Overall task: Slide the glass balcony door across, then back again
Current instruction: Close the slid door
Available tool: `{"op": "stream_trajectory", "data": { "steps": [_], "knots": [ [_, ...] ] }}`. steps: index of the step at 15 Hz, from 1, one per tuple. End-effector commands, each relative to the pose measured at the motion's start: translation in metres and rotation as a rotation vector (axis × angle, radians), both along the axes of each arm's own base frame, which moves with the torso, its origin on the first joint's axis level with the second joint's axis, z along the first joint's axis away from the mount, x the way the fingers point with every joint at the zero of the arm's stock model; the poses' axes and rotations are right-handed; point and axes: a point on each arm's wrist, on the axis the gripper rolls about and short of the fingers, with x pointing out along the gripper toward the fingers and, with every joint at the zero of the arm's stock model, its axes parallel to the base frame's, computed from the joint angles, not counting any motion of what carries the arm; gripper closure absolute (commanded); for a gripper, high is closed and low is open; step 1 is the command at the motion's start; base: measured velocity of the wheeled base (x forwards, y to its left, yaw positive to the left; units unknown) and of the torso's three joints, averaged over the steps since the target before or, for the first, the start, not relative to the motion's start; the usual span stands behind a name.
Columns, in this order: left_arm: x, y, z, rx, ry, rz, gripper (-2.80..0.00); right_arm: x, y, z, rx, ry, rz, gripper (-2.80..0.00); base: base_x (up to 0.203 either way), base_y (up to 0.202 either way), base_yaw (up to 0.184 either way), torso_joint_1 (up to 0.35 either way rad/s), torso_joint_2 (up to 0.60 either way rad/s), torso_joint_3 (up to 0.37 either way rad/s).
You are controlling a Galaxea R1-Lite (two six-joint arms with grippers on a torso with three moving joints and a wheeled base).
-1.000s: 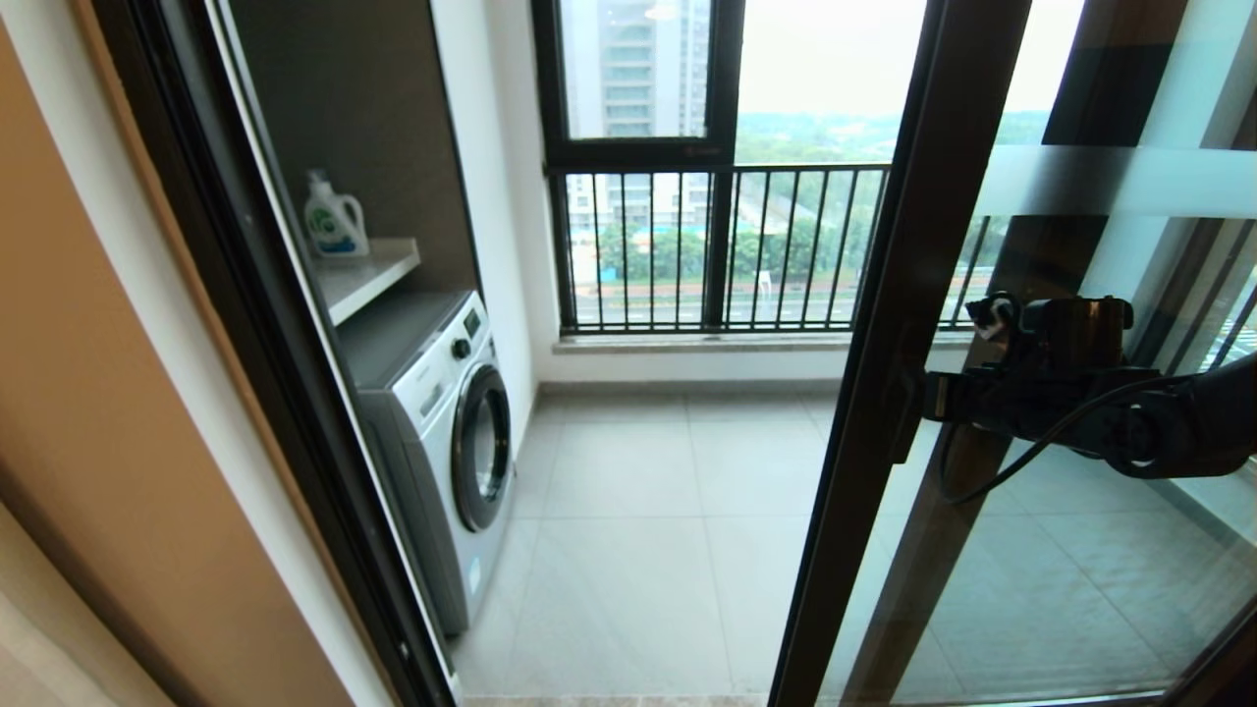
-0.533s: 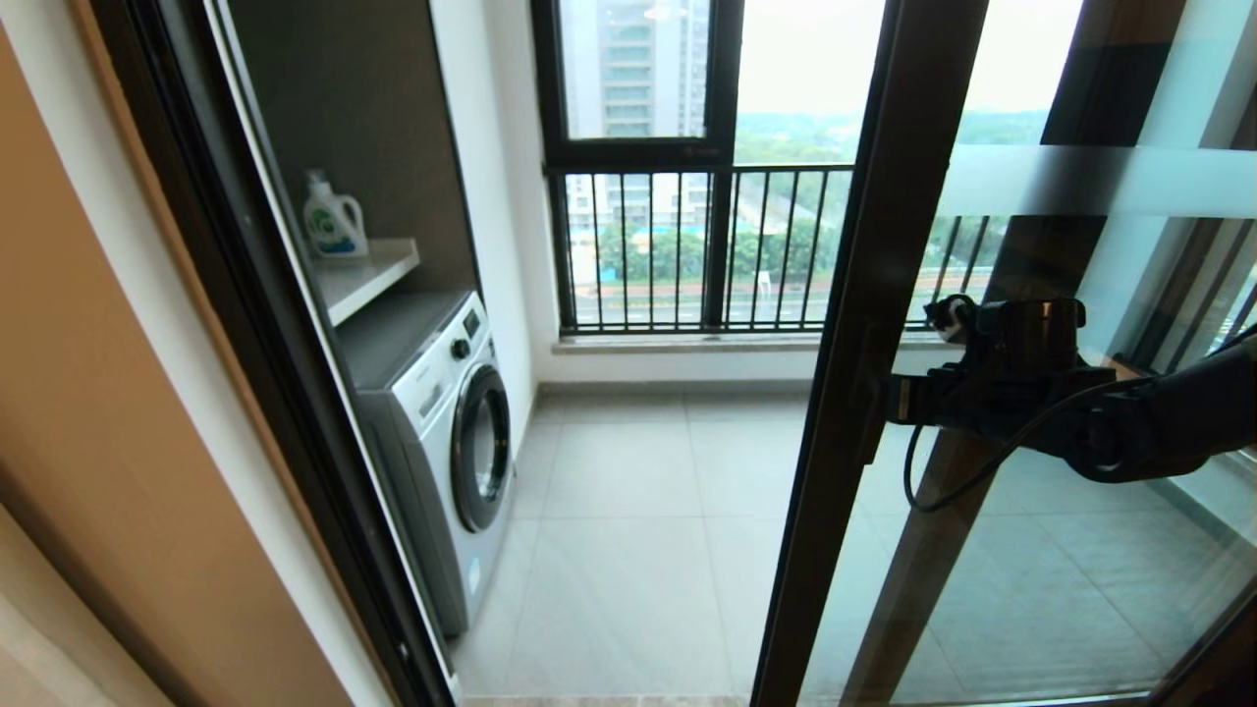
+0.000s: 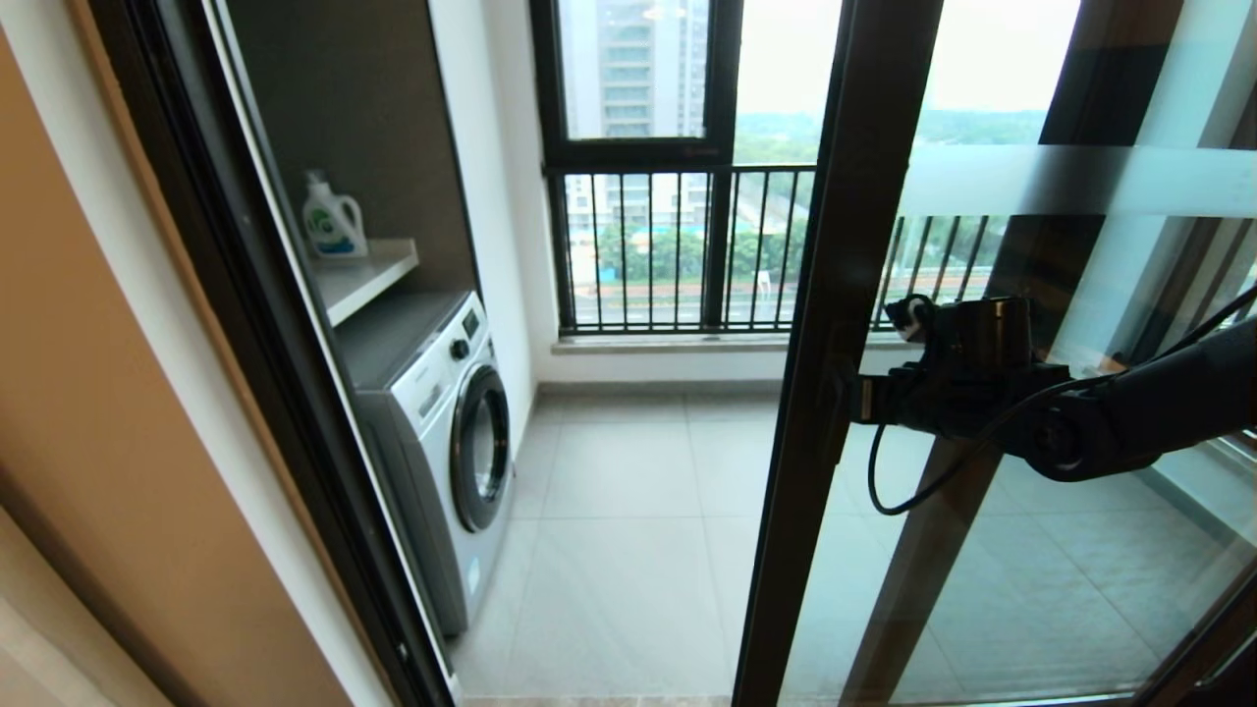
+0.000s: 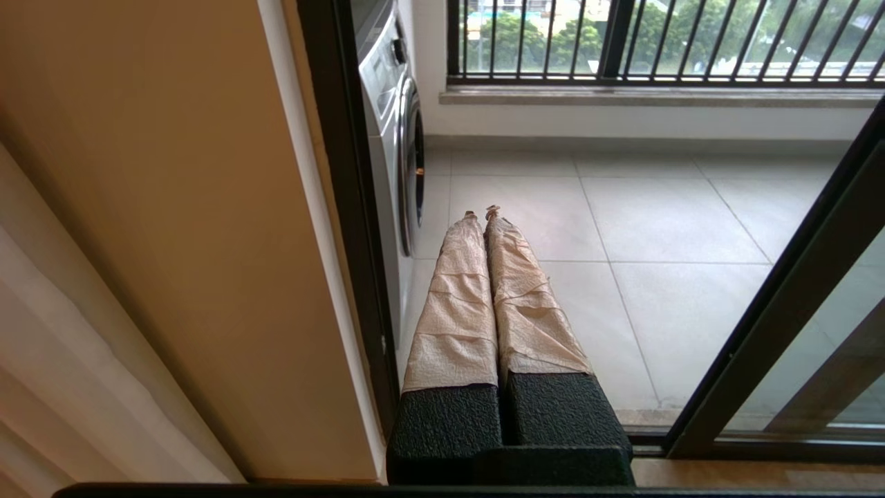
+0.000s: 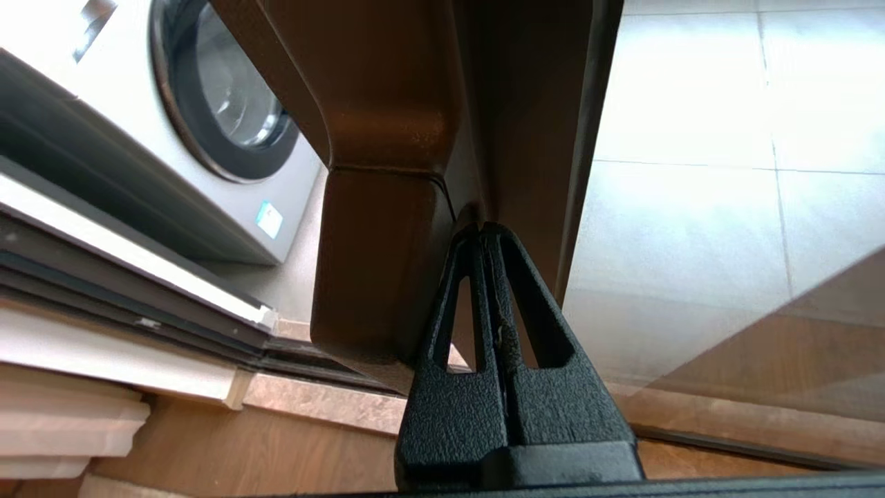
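Right gripper (image 3: 847, 401) sits mid-right of the head view, arm reaching in from the right edge. Its black fingers (image 5: 484, 290) are pressed together with nothing between them, tips up against the brown frame of the glass balcony door (image 3: 835, 324), beside the raised handle block (image 5: 377, 263) on that frame.

The door's leading edge stands slightly right of frame centre, running top to bottom and leaning with the camera angle. Its glass fills the right third of the head view, frosted band (image 3: 1070, 180) crossing it high up. Any characters on the band: can't tell from here.

The opening to the left of the door shows the balcony floor tiles (image 3: 628, 550), the washing machine (image 3: 442, 442) at centre-left, and a detergent bottle (image 3: 332, 218) on the shelf above it. Railing bars (image 3: 668, 250) and the outer window are at top centre.

Left gripper (image 4: 482, 214) is parked low by the orange wall (image 4: 173, 207), its tape-wrapped fingers pressed together and empty, pointing toward the floor tiles near the washer.
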Motion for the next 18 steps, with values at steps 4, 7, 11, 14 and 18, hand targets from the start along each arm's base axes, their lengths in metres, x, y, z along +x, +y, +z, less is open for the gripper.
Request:
{"op": "stream_trajectory", "data": {
  "steps": [4, 7, 11, 14, 18],
  "knots": [
    [0.000, 0.000, 0.000, 0.000, 0.003, 0.000, 0.00, 0.004, 0.028, -0.002, 0.010, -0.012, 0.035, 0.00, 0.000, 0.000, 0.000, 0.000, 0.00, 0.000],
    [0.000, 0.000, 0.000, 0.000, 0.003, 0.000, 0.00, 0.004, 0.042, -0.005, 0.007, -0.009, 0.061, 0.00, 0.000, 0.000, 0.000, 0.000, 0.00, 0.000],
    [0.000, 0.000, 0.000, 0.000, 0.003, 0.000, 0.00, -0.001, 0.062, -0.003, 0.015, -0.014, 0.108, 0.00, 0.000, 0.000, 0.000, 0.000, 0.00, 0.000],
    [0.000, 0.000, 0.000, 0.000, 0.003, 0.000, 0.00, 0.000, 0.081, -0.007, 0.006, -0.018, 0.110, 0.00, 0.000, 0.000, 0.000, 0.000, 0.00, 0.000],
    [0.000, 0.000, 0.000, 0.000, 0.003, 0.000, 0.00, 0.002, 0.100, -0.007, 0.018, -0.025, 0.140, 0.00, 0.000, 0.000, 0.000, 0.000, 0.00, 0.000]
  ]
}}
